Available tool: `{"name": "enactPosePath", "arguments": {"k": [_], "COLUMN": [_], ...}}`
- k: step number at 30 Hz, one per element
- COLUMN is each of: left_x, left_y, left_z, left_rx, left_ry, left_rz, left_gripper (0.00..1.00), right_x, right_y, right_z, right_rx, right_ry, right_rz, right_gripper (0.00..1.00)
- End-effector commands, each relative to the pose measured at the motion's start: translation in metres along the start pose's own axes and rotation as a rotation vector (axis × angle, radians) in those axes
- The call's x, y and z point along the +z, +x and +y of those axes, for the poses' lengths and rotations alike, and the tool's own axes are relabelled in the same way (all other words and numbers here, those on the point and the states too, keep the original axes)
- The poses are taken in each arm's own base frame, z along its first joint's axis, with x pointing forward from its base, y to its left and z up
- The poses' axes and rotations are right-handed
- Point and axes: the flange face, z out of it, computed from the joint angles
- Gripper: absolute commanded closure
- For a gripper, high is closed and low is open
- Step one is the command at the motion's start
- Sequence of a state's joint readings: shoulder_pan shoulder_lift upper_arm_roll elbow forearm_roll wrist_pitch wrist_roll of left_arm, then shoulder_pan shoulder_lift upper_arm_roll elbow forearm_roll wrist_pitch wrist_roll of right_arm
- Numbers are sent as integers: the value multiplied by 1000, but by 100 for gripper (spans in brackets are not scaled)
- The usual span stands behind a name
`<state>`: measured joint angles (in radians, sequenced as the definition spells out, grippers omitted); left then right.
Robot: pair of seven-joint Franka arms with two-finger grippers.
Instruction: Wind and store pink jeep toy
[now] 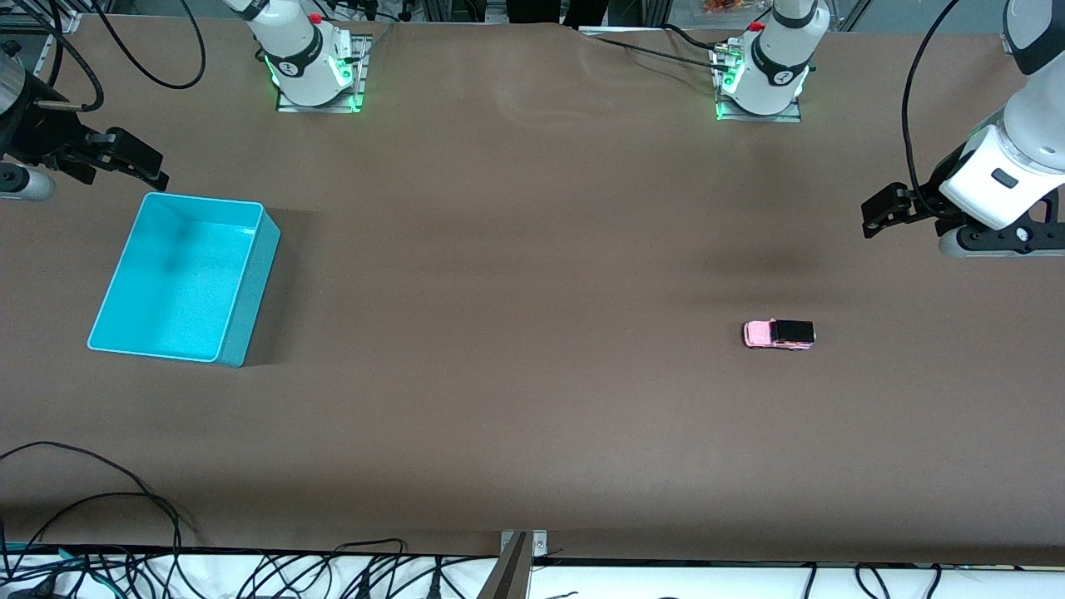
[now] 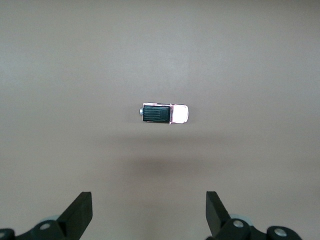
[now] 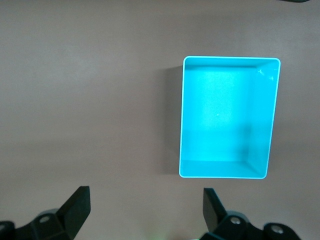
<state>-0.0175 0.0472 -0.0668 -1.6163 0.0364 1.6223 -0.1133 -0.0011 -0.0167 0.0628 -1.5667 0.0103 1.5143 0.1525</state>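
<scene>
The pink jeep toy stands on its wheels on the brown table, toward the left arm's end; it is tiny and light pink with a black roof. In the left wrist view the jeep lies ahead of my left gripper, which is open and holds nothing. That left gripper hangs in the air above the open table. My right gripper hovers by the turquoise bin, open with nothing in it. The bin has nothing inside.
Loose black cables trail along the table edge nearest the front camera. A metal bracket sits at the middle of that edge. The two arm bases stand along the edge farthest from the camera.
</scene>
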Motion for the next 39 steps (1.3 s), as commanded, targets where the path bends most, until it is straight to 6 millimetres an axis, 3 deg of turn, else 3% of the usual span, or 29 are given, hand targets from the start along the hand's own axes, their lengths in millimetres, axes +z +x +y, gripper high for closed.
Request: {"name": "enactPosePath", "arguments": {"k": [1, 39], "left_x": [-8, 16], "left_y": [-1, 7], "left_z": [-2, 10], "left_rx": [24, 32], "left_ry": [16, 21], "left_rz": [-5, -48], "left_gripper": [0, 0], "right_x": [-4, -4], "right_y": [-5, -5], "right_z": [1, 1], "right_rx": [2, 2], "right_ry": [10, 10], "right_rz": [-3, -3], "right_gripper": [0, 0]}}
